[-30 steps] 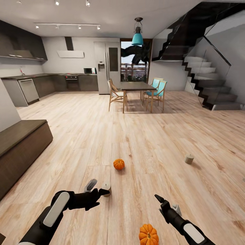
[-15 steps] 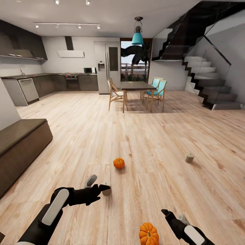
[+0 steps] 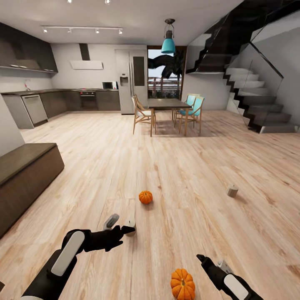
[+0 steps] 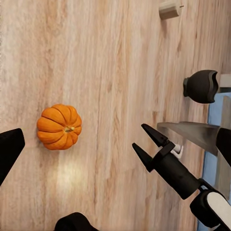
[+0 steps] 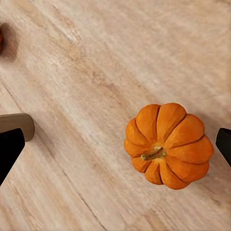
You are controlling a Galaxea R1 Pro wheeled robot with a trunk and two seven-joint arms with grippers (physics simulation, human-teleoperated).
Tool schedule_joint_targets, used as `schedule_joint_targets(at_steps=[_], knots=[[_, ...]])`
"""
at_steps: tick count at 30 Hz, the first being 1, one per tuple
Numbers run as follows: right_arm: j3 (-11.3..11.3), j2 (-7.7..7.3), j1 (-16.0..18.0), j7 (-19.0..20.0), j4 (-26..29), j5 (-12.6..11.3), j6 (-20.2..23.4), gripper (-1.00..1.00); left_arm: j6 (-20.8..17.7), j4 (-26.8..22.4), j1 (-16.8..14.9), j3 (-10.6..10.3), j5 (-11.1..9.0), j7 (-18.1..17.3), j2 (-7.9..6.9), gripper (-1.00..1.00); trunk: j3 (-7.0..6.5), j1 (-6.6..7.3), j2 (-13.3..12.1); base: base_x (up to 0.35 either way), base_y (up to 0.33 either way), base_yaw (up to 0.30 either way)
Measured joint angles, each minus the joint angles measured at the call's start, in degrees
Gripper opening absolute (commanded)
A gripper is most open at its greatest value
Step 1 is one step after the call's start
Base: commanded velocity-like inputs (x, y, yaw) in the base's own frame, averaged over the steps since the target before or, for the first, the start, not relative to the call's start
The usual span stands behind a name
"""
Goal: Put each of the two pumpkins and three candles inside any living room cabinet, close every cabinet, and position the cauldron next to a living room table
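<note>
Now the right claw (image 3: pixel 203 261) hangs open and empty just beside the near pumpkin (image 3: pixel 182 284) on the floor.
Nearer arm: the right. Its wrist view shows that pumpkin (image 5: pixel 168 146) between spread fingertips, stem up. Left claw (image 3: pixel 121 227), open, hovers by a candle (image 3: pixel 131 227); beyond lie another pumpkin (image 3: pixel 145 197), candle (image 3: pixel 232 191), and the cabinet (image 3: pixel 25 179).

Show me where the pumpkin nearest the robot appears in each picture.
Head view: nearest pumpkin at bottom edge, right of centre.
Left wrist view: on the planks, well apart from the lone candle.
Right wrist view: close up, stem towards camera.
Shared: that candle, also in head view.
</note>
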State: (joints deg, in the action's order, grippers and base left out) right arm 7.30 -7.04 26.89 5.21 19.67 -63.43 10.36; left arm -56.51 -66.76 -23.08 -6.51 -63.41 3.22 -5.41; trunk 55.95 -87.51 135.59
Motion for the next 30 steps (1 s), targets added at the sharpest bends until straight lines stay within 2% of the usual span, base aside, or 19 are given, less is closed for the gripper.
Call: schedule_joint_targets(at_steps=[2,4,9,16,22,30], knots=[[0.00,-0.01,0.00,0.11,0.06,0.01,-0.08,1.00,0.00,0.00,0.00,-0.05,0.01,0.03,0.05,1.00,0.36,-0.44,0.80,0.000,0.000,0.000],[-0.33,0.06,0.32,-0.53,-0.01,-0.62,0.58,1.00,0.06,0.58,0.04,-0.06,0.08,0.01,-0.60,1.00,0.36,-0.44,0.81,0.000,0.000,0.000],[-0.49,0.01,0.32,-0.76,-0.10,-1.62,2.19,1.00,0.08,0.64,0.06,0.09,0.05,0.02,-0.65,1.00,0.36,-0.44,0.81,0.000,0.000,0.000],[-0.77,0.11,0.41,-0.01,-0.15,-2.47,3.83,1.00,0.09,0.70,0.08,0.18,0.09,0.12,-0.12,1.00,0.36,-0.44,0.80,-0.012,0.000,0.000],[-0.78,0.09,0.41,0.12,-0.16,-2.50,3.39,1.00,0.09,0.71,0.07,0.10,0.07,0.12,-0.03,1.00,0.36,-0.46,0.80,-0.184,-0.016,0.000],[-0.81,0.08,0.41,0.15,-0.15,-2.45,3.25,1.00,0.11,0.72,0.07,0.10,0.05,0.11,0.00,1.00,0.36,-0.46,0.80,-0.221,-0.166,0.000]])
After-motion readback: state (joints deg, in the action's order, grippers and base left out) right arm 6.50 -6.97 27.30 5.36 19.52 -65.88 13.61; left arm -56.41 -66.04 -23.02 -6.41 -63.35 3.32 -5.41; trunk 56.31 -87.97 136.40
